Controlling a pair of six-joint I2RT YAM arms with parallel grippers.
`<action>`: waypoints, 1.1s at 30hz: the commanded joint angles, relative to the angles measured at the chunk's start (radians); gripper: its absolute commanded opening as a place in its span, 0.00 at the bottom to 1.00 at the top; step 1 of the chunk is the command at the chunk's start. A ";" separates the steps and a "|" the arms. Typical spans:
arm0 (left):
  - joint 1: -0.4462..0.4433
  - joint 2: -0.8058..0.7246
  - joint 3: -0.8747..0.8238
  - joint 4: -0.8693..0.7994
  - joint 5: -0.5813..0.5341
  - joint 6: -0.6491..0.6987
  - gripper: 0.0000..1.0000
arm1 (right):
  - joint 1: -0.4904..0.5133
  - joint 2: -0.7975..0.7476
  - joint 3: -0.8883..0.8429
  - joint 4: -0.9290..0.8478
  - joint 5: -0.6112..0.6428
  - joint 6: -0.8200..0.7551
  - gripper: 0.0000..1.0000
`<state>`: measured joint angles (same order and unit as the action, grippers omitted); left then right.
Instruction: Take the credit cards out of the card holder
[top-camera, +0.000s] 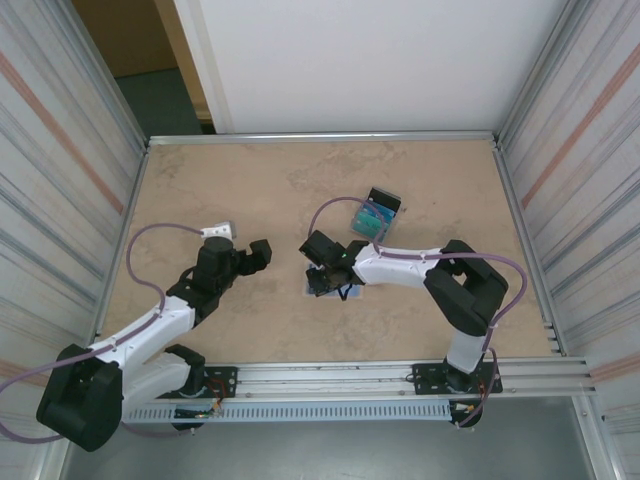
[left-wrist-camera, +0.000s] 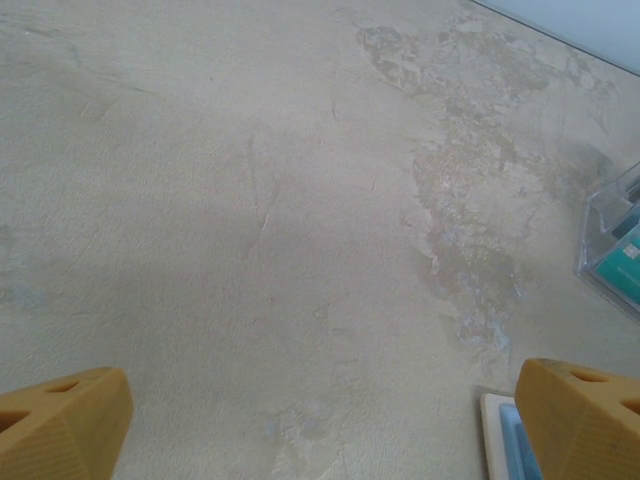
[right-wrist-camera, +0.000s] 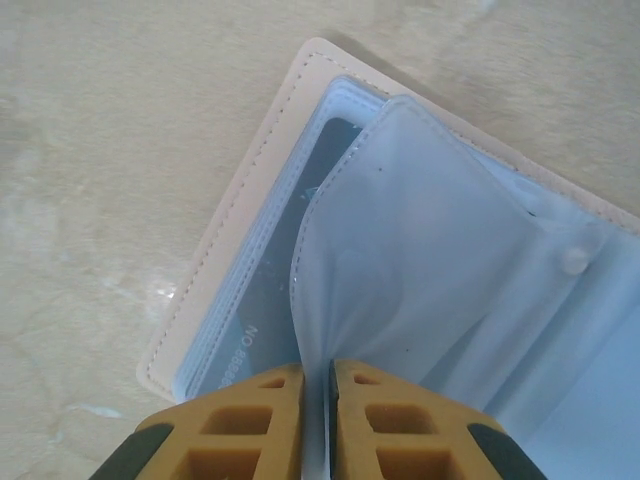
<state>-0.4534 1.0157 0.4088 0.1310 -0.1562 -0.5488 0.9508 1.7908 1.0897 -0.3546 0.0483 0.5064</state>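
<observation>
— So where is the card holder (right-wrist-camera: 222, 240) just now?

— Open on the table (left-wrist-camera: 250, 200), about the middle, between the two arms and right under the right gripper (right-wrist-camera: 317, 378). A clear box (left-wrist-camera: 603, 215) with teal cards (left-wrist-camera: 625, 265) stands farther back and to the right, apart from it.

— And that gripper's fingers?

— Almost together. As far as the right wrist view tells, they pinch the edge of a pale blue sleeve leaf (right-wrist-camera: 420, 250) of the holder.

— Is a card in there?

— Yes, a dark card (right-wrist-camera: 265, 300) shows through the sleeve beneath that leaf. In that view it lies just left of the fingertips. Its long axis runs away from them, along the holder's tan edge.

— What does the next move turn on, then?

— I'd judge on peeling the leaf over, away from the card, so the pocket is bared. Which end of the pocket is open I cannot tell.

— And the left gripper (left-wrist-camera: 320, 425)?

— Its fingers are wide apart with nothing between them. It hovers just left of the holder, and a corner of the holder peeks out beside its right finger. It looks like the nearer free gripper to draw the card out.
</observation>
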 joint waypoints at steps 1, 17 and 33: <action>-0.009 -0.010 0.036 0.005 0.000 0.025 0.99 | 0.014 -0.044 -0.012 0.043 -0.043 -0.040 0.14; -0.069 0.050 0.099 0.006 -0.012 0.112 0.99 | 0.009 -0.100 -0.039 -0.041 0.078 0.054 0.27; -0.107 0.123 0.119 -0.005 0.024 0.168 0.99 | -0.062 -0.131 -0.125 -0.042 0.092 0.115 0.30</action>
<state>-0.5522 1.1332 0.5034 0.1307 -0.1383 -0.4095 0.9047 1.7004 0.9844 -0.3916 0.1345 0.5961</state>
